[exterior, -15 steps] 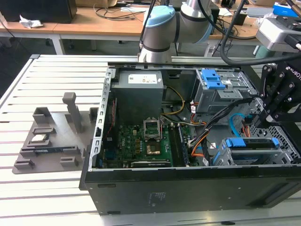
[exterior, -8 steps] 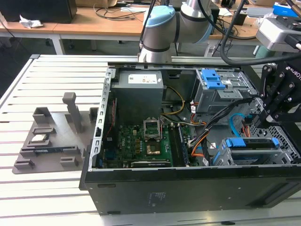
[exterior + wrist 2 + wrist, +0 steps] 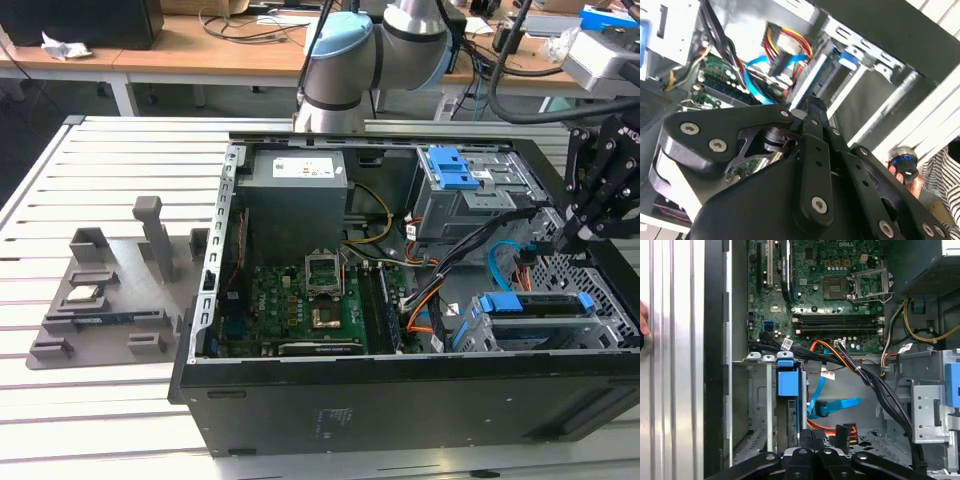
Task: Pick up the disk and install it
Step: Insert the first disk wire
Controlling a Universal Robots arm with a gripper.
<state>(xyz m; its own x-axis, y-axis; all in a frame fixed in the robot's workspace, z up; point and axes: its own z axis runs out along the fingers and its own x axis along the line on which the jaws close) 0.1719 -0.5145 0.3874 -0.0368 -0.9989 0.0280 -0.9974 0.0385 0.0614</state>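
Observation:
The disk (image 3: pixel 532 304), silver in a blue carrier, sits in the drive cage at the front corner of the open computer case (image 3: pixel 400 400), on the exterior view's right. In the first wrist view the disk (image 3: pixel 788 382) stands edge-on in that cage with its blue tab showing. Its blue tab (image 3: pixel 847 59) also shows in the second wrist view. My black gripper (image 3: pixel 558 242) hangs above and just behind the cage, apart from the disk. The fingers (image 3: pixel 812 436) look pressed together with nothing between them, and the gripper (image 3: pixel 810 104) holds nothing.
Inside the case lie the motherboard (image 3: pixel 300 300), the power supply (image 3: pixel 295 195), an upper cage with a blue latch (image 3: pixel 455 170), and blue and orange cables (image 3: pixel 832 407). A grey fixture plate (image 3: pixel 100 300) rests on the slatted table. A person's hand (image 3: pixel 905 172) is near the case.

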